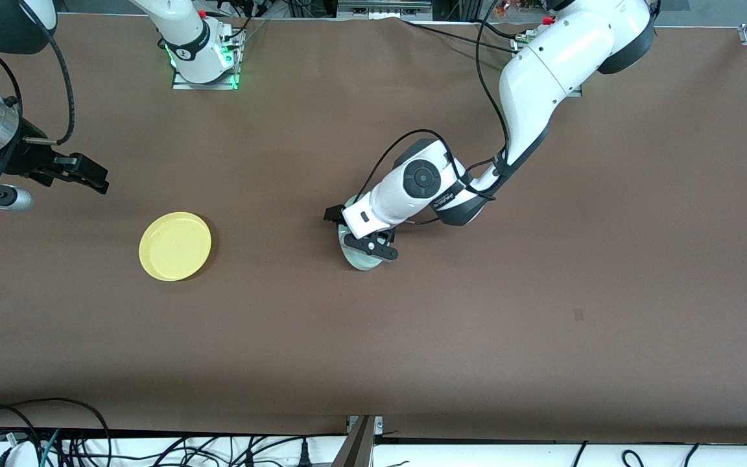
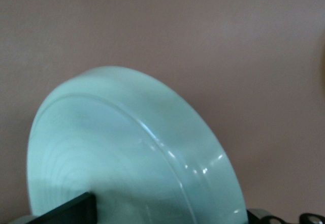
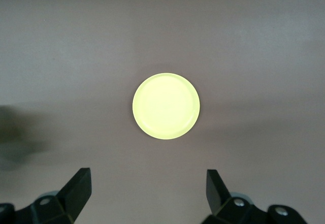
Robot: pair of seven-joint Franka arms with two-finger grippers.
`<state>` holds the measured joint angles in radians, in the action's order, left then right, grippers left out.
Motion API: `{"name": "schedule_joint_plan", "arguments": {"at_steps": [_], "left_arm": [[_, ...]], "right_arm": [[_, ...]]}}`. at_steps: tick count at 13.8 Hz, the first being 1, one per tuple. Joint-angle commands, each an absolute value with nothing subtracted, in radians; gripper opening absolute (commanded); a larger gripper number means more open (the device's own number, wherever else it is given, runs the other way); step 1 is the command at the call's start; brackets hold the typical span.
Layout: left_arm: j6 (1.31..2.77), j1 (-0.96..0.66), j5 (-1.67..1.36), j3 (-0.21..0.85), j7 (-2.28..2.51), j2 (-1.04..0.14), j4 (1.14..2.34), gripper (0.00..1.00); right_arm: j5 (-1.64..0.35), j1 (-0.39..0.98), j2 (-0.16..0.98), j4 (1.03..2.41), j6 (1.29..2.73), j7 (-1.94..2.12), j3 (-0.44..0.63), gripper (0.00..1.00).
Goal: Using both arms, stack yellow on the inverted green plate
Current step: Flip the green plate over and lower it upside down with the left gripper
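the left end effector (image 1: pixel 359 241) is wide open over the green plate (image 1: pixel 362 259) tilted on edge on the tabletop (image 1: pixel 542 292), mostly hiding it. the right end effector (image 1: pixel 82 172) hangs wide open, empty, above the yellow plate (image 1: pixel 175 246), which lies flat toward the right arm's end.

Plain colours on a brown table — no patterns anywhere.

The table (image 1: pixel 607 292) is an even matte brown. On it the yellow plate (image 1: pixel 175 246) is a flat pale lemon, a shade deeper along its rim. Toward the left arm's end of the table from the yellow plate, the green plate (image 1: pixel 359 259) is glossy pale mint with white glints — faint concentric rings show on its face in the left wrist view. The left gripper (image 1: pixel 359 228) and right gripper (image 1: pixel 85 174) are black. Both arms are white with black bands; the right arm's wrist is silver, and green light glows at its base (image 1: pixel 205 68).
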<state>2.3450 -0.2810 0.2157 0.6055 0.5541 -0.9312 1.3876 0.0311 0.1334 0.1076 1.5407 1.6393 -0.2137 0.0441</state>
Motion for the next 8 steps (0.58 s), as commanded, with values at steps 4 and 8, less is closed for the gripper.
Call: {"name": "schedule_joint_plan", "arguments": {"at_steps": [4, 8], "left_arm": [[2.031, -0.301, 0.437, 0.586, 0.604, -0.904, 1.301, 1.00], [2.308, -0.240, 0.344, 0.592, 0.675, -0.923, 1.391, 1.00]], "right_arm": [[0.044, 0.143, 0.106, 1.531, 1.637, -0.229, 0.049, 1.00], [0.044, 0.143, 0.106, 1.531, 1.635, -0.229, 0.049, 1.00]]}}
